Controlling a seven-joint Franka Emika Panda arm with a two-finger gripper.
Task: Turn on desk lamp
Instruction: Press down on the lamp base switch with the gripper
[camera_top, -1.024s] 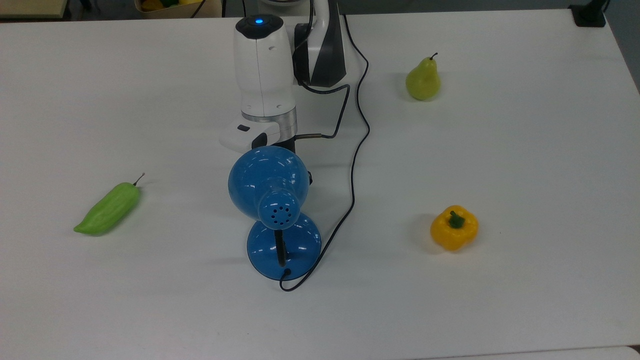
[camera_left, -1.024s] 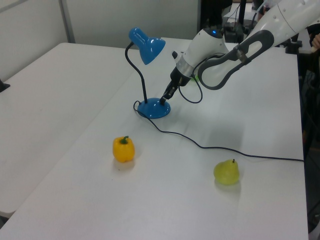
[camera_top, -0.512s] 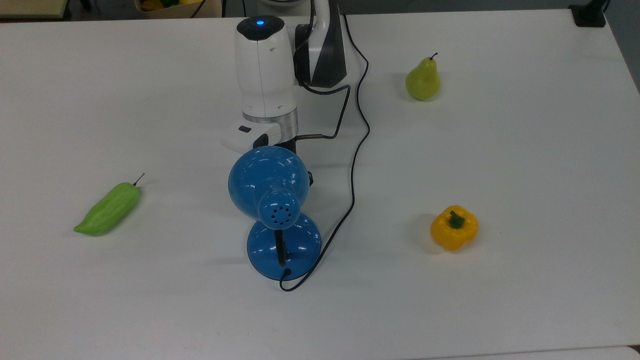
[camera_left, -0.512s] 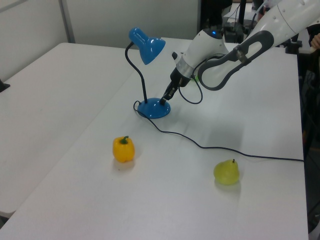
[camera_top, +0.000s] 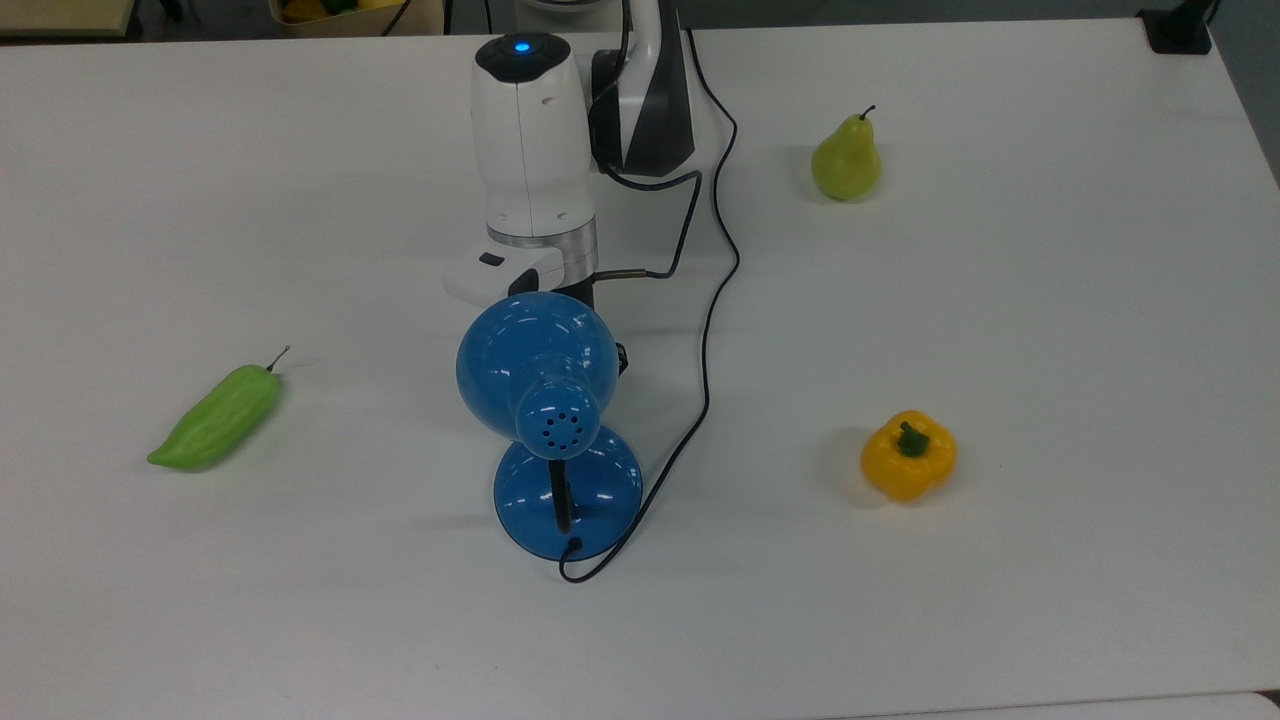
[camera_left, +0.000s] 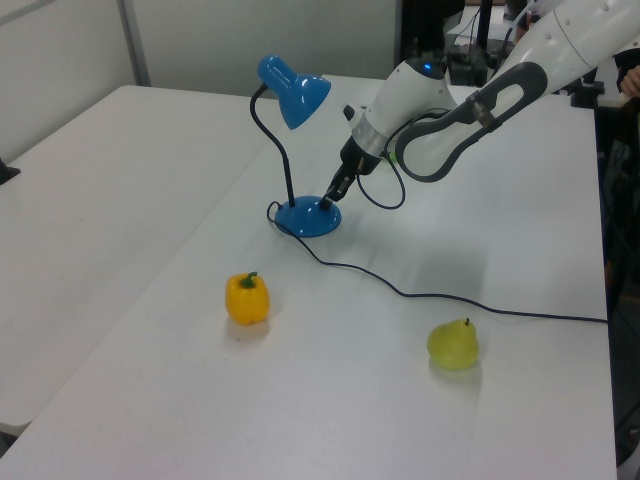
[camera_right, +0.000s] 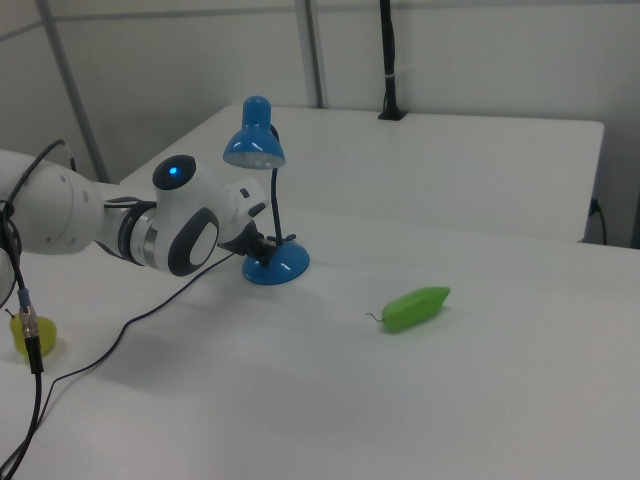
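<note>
Top view, left to right. A green pepper (camera_top: 215, 418) lies at the far left, well apart from the rest. Mid-table we find the desk lamp (camera_top: 537, 367): dome shade over its round base (camera_top: 600, 485), black neck between, thin cord (camera_top: 708, 330) trailing toward the arm. In the left view the gripper (camera_left: 328, 199) rests its tip on the base rim; we cannot tell whether its fingers are apart or together. Further right, a yellow bell pepper (camera_top: 908, 455) and a pear (camera_top: 846, 160).

We judge the lamp light, glossy, slippery, prone to sliding. No grasp needed; a steady downward press on the base suits.
</note>
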